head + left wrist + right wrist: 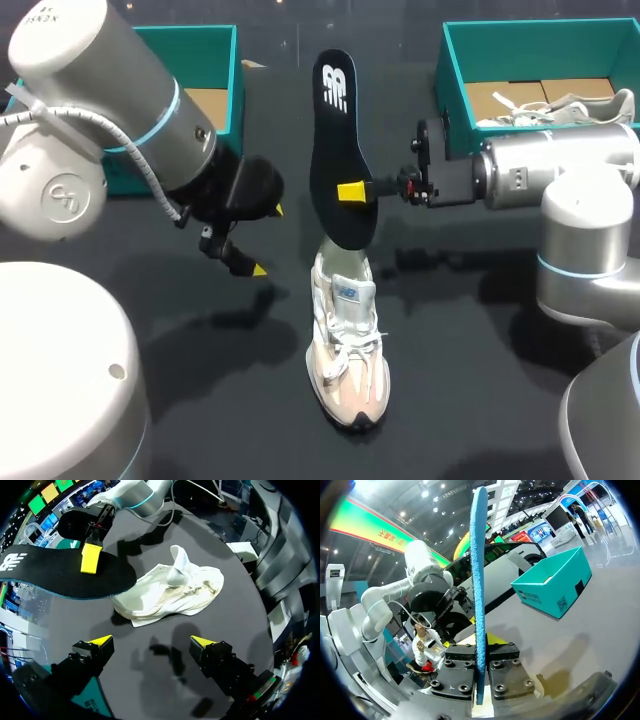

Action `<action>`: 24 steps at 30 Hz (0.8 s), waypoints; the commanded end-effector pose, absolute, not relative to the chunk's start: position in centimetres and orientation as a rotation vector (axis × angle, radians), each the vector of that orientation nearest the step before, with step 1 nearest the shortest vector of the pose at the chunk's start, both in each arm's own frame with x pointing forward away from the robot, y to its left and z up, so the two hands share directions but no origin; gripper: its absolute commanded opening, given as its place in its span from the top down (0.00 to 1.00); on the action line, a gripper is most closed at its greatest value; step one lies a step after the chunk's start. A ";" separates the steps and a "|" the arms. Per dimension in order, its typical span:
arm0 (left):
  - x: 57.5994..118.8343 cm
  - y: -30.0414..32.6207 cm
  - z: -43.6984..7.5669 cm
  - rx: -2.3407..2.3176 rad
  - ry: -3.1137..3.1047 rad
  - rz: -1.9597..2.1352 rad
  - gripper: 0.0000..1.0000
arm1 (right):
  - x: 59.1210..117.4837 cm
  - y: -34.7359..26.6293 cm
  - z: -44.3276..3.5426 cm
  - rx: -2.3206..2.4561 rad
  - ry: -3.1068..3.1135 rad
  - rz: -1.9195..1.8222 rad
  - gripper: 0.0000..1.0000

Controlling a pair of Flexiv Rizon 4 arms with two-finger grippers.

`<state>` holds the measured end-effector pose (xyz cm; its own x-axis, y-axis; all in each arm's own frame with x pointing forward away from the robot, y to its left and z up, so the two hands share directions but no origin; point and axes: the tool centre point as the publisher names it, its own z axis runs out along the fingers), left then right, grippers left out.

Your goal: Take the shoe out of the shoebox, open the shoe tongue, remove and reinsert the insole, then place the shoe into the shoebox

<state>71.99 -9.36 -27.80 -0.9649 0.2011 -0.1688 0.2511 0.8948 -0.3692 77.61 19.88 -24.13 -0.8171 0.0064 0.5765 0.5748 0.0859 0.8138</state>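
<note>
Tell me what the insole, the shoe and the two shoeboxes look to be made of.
Insole: likely foam under a matte black fabric top; its thin edge looks blue and spongy in the right wrist view. Shoe: seemingly cream mesh with suede-like pinkish toe panels, woven laces. Left shoebox and right shoebox: probably cardboard, teal matte walls, brown floor.
</note>
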 end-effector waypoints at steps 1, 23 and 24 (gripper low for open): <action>72.3 -10.5 -29.6 0.336 2.949 -0.555 0.00 | 78.3 20.3 -24.9 -0.536 -1.935 -1.776 1.00; 72.5 -11.2 -32.7 0.395 3.036 -0.634 0.00 | 77.8 21.2 -26.6 -0.427 -1.873 -1.835 1.00; 72.5 -11.2 -32.7 0.395 3.036 -0.634 0.00 | 77.8 21.2 -26.6 -0.427 -1.873 -1.835 1.00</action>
<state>72.04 -10.96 -32.43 -0.9684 0.2383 -0.0741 0.2480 0.8861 -0.3917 77.67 21.01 -26.32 -0.8372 -0.1033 0.5371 0.5346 0.0528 0.8434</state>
